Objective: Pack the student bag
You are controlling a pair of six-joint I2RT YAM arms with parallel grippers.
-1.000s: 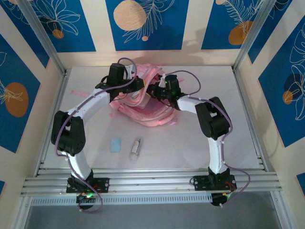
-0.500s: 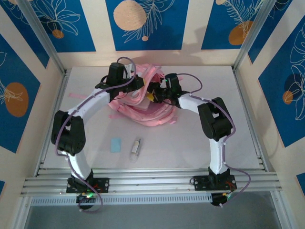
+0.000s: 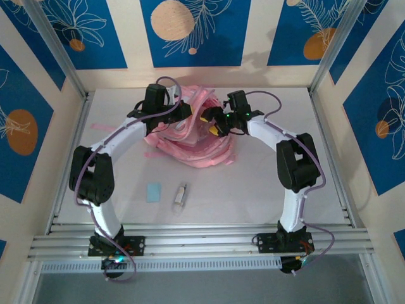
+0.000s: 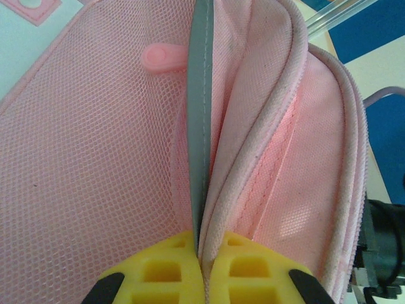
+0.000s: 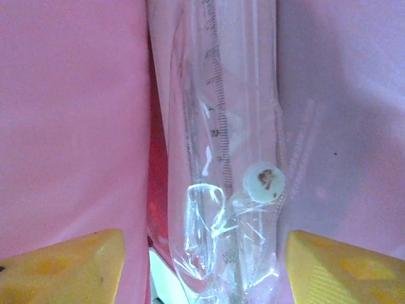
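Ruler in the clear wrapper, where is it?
Right wrist view: the ruler sits between pink walls of the student bag, centred in the gap of the open right gripper.

On the white table (image 3: 253, 190) a pale blue card (image 3: 154, 192) lies flat, just beside a small whitish oblong object (image 3: 182, 195) to its right. A strip of pink tape (image 3: 101, 125) sticks near the table's left edge. A clear ruler (image 5: 218, 126) sits in a crinkled clear sleeve (image 5: 202, 253) bearing a round pale sticker (image 5: 264, 180). Blue-patterned walls (image 3: 190, 25) surround it all.
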